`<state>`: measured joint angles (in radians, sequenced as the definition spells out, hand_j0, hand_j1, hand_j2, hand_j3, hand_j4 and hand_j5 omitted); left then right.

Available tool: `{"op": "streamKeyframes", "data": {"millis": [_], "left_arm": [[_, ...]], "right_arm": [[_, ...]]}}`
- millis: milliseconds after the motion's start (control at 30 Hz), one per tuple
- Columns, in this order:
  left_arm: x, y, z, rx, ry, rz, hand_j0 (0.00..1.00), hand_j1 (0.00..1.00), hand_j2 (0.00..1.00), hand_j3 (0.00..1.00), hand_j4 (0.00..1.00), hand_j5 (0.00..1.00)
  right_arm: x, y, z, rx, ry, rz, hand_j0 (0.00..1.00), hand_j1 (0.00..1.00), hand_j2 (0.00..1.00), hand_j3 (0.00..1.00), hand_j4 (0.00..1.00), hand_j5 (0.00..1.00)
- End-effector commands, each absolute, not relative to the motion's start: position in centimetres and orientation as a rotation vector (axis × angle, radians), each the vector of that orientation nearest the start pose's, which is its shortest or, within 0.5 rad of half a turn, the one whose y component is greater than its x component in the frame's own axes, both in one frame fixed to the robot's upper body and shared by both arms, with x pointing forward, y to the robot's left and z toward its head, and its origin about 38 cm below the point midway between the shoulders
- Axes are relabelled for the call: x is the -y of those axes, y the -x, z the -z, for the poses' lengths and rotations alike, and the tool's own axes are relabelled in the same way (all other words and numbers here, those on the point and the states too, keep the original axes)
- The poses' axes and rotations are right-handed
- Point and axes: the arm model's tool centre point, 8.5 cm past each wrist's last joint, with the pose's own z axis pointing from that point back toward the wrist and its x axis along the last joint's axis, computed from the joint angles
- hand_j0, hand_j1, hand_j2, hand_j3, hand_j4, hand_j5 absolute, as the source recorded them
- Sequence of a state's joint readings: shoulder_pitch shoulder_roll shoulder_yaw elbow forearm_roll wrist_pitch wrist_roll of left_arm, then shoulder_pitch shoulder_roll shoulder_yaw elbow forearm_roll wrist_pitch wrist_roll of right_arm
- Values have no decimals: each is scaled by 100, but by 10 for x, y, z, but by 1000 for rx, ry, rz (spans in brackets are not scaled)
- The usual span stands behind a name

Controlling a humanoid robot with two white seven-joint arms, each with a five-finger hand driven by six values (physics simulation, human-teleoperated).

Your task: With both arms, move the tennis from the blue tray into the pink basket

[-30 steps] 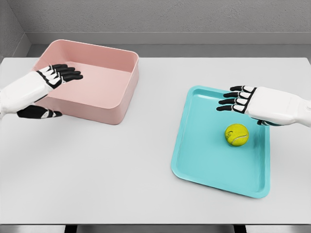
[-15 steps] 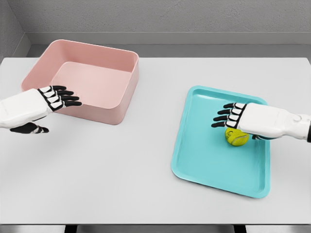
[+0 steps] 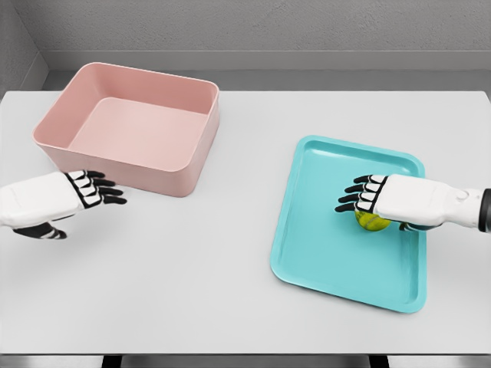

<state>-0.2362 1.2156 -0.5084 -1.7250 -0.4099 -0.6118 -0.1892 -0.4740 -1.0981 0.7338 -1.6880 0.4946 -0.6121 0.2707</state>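
A yellow-green tennis ball (image 3: 371, 221) lies in the blue tray (image 3: 330, 253); the pink basket (image 3: 180, 172) stands well apart.

The right hand (image 3: 383, 201) has moved down from the far part of the tray (image 3: 322, 253) onto the ball (image 3: 371, 221), now covering most of it. The left hand (image 3: 65, 201) has withdrawn from above the basket (image 3: 192, 165) to the table (image 3: 192, 268) near of it, fingers extended.
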Motion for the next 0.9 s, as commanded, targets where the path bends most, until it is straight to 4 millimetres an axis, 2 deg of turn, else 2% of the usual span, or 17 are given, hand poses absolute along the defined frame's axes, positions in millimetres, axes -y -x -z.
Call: {"op": "streamKeyframes", "data": {"millis": [0,67,400,733,867], "left_arm": [[-373,-331,-209,1360,-429,2148,100,100,100,100,100,100],[-374,-331,-209,1356,-429,2147,100,100,100,100,100,100],[-380,-329,-210,1325,-433,2161,100,100,100,100,100,100],[-381,-330,-209,1322,-433,2159,100,100,100,100,100,100],[-381,-330,-210,1319,-435,2159,100,100,100,100,100,100]], "right_arm": [[327,-358,-185,-1839,-511,3073,100,100,100,100,100,100],[333,-361,-182,-1829,-522,3098,100,100,100,100,100,100],[325,-364,-174,-1860,-498,3095,100,100,100,100,100,100],[325,-365,-163,-1819,-481,3130,99,99,99,99,99,99],[324,-366,-164,-1804,-481,3135,93,93,93,93,93,93]]}}
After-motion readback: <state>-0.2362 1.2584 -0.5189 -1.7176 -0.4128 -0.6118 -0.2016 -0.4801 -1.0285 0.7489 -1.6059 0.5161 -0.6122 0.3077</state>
